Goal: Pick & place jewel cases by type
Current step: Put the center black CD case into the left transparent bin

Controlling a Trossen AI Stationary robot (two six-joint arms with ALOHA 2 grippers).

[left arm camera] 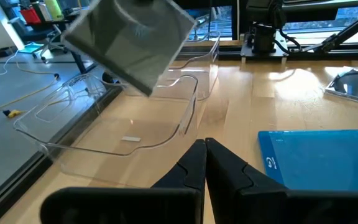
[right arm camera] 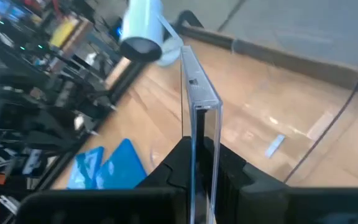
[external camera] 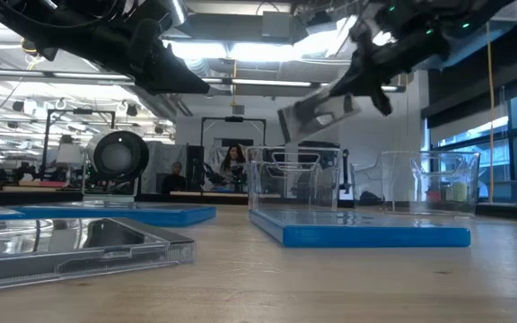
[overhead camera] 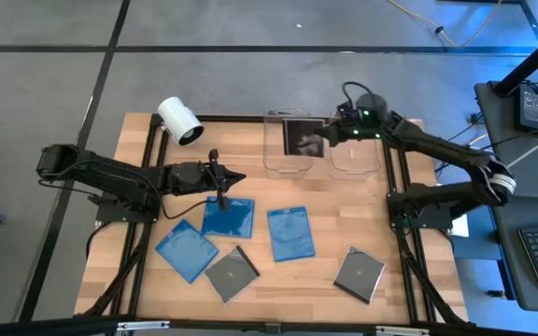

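My right gripper (overhead camera: pixel 329 133) is shut on a dark grey jewel case (overhead camera: pixel 302 136), which hangs in the air over the left one of two clear bins (overhead camera: pixel 286 161) at the far side of the table. The low view shows the case (external camera: pixel 317 112) tilted above the bin rims. My left gripper (overhead camera: pixel 239 177) is shut and holds nothing, hovering just beyond a blue case (overhead camera: pixel 228 217). Two more blue cases (overhead camera: pixel 187 249) (overhead camera: pixel 290 233) and two dark ones (overhead camera: pixel 232 273) (overhead camera: pixel 359 274) lie flat on the table. My right gripper pinches the dark case between its two fingers, one on each flat face, at the case's near edge (right arm camera: pixel 195 134). The fingers come from the table's right, slanting down. The case sticks out ahead of the fingers, tilted and lifted clear of table and bins.
A white cylindrical lamp stands at the far left of the table. The second clear bin (overhead camera: pixel 355 155) stands to the right of the first, beneath my right arm. A black frame runs along the table's sides.
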